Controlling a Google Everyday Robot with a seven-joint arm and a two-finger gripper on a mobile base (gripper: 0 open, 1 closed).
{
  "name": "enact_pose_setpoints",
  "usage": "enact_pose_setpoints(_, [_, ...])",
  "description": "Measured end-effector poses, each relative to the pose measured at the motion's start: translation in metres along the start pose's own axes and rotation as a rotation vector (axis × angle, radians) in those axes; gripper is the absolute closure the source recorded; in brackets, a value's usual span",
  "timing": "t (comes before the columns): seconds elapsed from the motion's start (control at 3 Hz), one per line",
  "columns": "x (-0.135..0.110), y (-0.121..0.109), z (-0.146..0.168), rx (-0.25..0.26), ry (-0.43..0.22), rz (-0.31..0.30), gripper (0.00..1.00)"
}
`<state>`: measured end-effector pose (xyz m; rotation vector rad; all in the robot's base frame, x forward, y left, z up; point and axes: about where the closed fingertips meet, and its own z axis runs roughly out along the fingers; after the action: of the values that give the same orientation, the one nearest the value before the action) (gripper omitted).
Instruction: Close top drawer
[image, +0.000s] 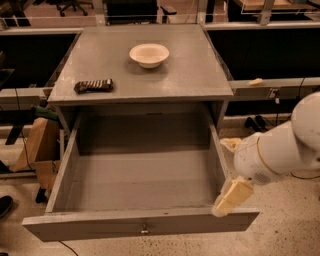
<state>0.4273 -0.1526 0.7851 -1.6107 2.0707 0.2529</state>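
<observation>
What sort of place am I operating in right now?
Probably an office or lab: long workbenches, a wheeled chair base behind, speckled hard floor. The gripper is at the wide grey wooden top drawer's right front corner.

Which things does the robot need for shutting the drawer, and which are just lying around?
For the job: top drawer, pulled open; gripper, at its front right corner.
Just lying about: white bowl and dark snack packet on the cabinet top.
</observation>
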Motion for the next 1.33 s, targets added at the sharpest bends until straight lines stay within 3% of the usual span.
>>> enact_pose_setpoints(0.67, [0.018,0.036,0.060,0.024,-0.165,-0.030,0.00])
enact_pose_setpoints(1.33, [0.016,0.026,0.109,0.037,-0.185,-0.030,0.00])
